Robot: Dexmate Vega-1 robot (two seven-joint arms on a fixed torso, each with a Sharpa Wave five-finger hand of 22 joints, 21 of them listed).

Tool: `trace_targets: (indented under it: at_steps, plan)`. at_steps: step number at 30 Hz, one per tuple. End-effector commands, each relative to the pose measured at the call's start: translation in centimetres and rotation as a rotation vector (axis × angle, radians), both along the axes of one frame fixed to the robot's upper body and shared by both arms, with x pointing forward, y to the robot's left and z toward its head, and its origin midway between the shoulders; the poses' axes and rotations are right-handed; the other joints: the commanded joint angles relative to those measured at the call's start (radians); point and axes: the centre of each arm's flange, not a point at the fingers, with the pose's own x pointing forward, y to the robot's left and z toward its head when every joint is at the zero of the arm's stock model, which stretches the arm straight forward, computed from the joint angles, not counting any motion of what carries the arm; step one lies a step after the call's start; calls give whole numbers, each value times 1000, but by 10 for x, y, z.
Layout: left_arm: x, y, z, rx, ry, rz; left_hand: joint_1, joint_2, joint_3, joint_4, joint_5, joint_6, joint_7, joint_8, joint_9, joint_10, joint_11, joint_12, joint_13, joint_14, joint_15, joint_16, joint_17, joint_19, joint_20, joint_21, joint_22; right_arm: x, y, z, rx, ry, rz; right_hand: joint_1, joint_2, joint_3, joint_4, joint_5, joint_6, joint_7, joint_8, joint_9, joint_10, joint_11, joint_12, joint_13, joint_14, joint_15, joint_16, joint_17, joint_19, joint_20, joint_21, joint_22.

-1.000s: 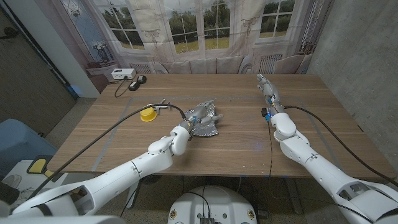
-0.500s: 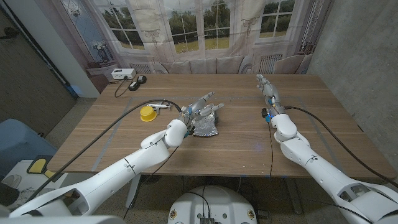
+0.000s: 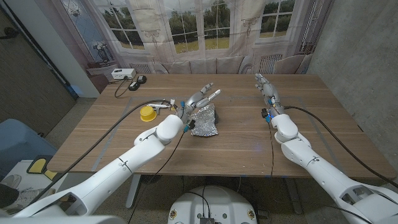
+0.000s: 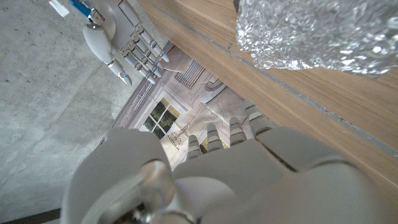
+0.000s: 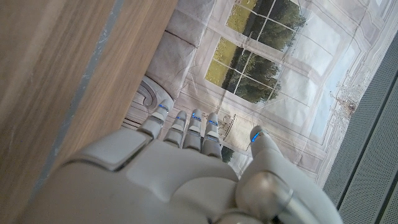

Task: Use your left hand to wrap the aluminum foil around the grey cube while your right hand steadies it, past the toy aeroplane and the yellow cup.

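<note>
Hovering above the crumpled foil (image 3: 204, 120) at table centre, the left hand (image 3: 200, 101) spreads its fingers, holding nothing. At three o'clock, well apart, the right hand (image 3: 264, 87) stands open. Yellow cup (image 3: 147, 114) sits at nine o'clock.

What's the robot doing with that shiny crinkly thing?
It is lifting its left hand away from the foil. The crumpled aluminum foil sits in the middle of the wooden table. The left hand is raised just above and behind it, fingers spread, holding nothing. The right hand stands well off to the side, fingers straight, not steadying the bundle. A yellow cup and a small toy aeroplane lie beside the foil.
</note>
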Motion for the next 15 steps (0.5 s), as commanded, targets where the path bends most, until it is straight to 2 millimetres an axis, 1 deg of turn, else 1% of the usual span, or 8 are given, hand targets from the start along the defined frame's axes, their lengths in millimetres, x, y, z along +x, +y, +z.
trace_targets:
  at_steps: [1,3,8,10,14,15]
  plan:
    - [-6,9,19,-192,24,-163,-4,2,2,3,-6,-3,0,0,0,-5,3,4,0,-7,2,4,0,-10,1,-1,5,-9,6,7,-12,-12,38,1,1,1,5,3,4,5,-3,6,9,3,-3,1,6,0,-1,2,5,-4,10,3]
    - [-7,10,22,-217,19,-176,-5,3,2,3,-6,-1,1,1,0,-4,5,4,-1,-8,1,5,0,-13,1,-1,5,-9,9,8,-19,-14,45,1,1,1,5,3,5,6,-3,6,11,0,-3,1,6,-1,-1,2,7,-6,10,3]
    - [-6,10,27,-259,25,-213,-6,5,3,3,-6,4,0,3,-1,-3,10,6,-3,-7,-1,7,0,-19,1,0,6,-9,12,9,-24,-11,59,-1,0,1,5,3,5,6,-4,6,15,2,-2,1,8,-3,-1,2,8,-7,10,3]
    - [-4,11,29,-283,37,-231,-6,5,3,3,-6,6,-1,4,-1,-2,9,6,-4,-7,-2,7,-1,-20,1,1,6,-9,13,9,-23,-7,60,-1,0,0,6,3,5,6,-4,6,15,-2,-2,1,8,-4,-1,2,8,-7,10,3]
    - [0,12,34,-315,46,-253,-8,6,3,3,-6,12,2,6,-2,-3,4,7,-7,-8,-3,8,-1,-24,0,2,6,-10,13,14,-32,-6,58,-3,-1,0,7,3,6,7,-4,6,16,1,-3,1,9,-4,0,2,9,-9,11,3]
    - [1,12,35,-330,47,-259,-9,6,3,4,-6,11,1,5,-2,-5,6,6,-7,-9,-3,8,-1,-25,0,2,6,-11,13,15,-40,-10,61,-4,-1,0,7,3,6,6,-4,6,16,0,-3,1,9,-4,0,2,10,-10,11,3]
